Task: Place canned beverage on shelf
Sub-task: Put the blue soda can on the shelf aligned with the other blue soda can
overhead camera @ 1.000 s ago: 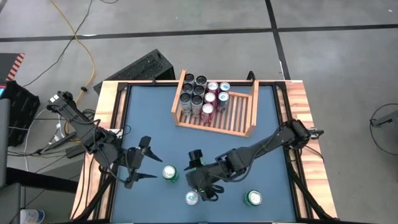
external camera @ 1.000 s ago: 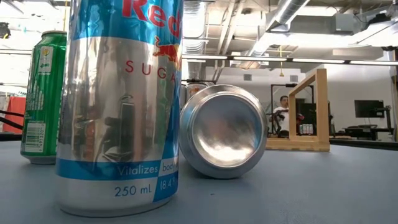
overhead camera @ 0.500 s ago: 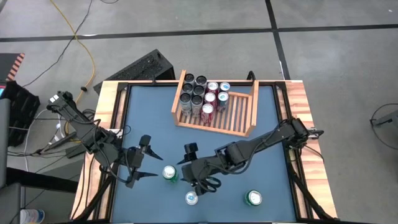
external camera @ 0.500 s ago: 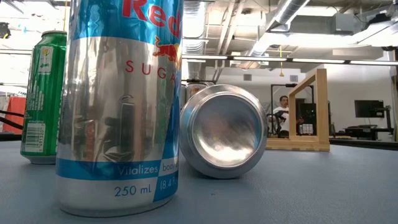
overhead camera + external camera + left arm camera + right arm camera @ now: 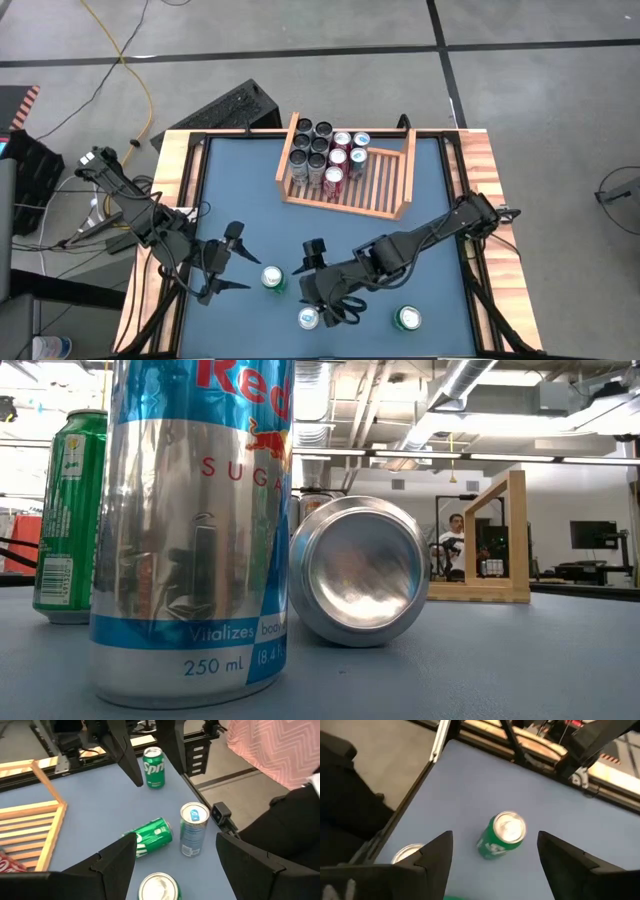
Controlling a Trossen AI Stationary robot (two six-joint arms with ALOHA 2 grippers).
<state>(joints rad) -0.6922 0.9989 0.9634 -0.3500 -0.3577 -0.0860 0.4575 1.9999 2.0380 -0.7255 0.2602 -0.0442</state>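
Table (image 5: 240, 190) first: a blue top framed in wood, with the shelf (image 5: 385, 185) at its far middle, a slatted wooden tray holding black, red and silver cans (image 5: 325, 155) packed upright in its left half, its right half bare. Both arms reach in over the near half. The right gripper (image 5: 318, 292) hangs with fingers spread above the loose cans, gripping nothing. The left gripper (image 5: 232, 262) waits near the left edge, fingers also spread and empty. Just right of it stands a green can (image 5: 273, 279). A silver-blue can (image 5: 309, 318) stands at the near edge, almost under the right gripper. Another green can (image 5: 407, 318), farther right, stands upright; a third, under the right gripper, lies on its side, its silver bottom (image 5: 358, 572) facing the low camera.
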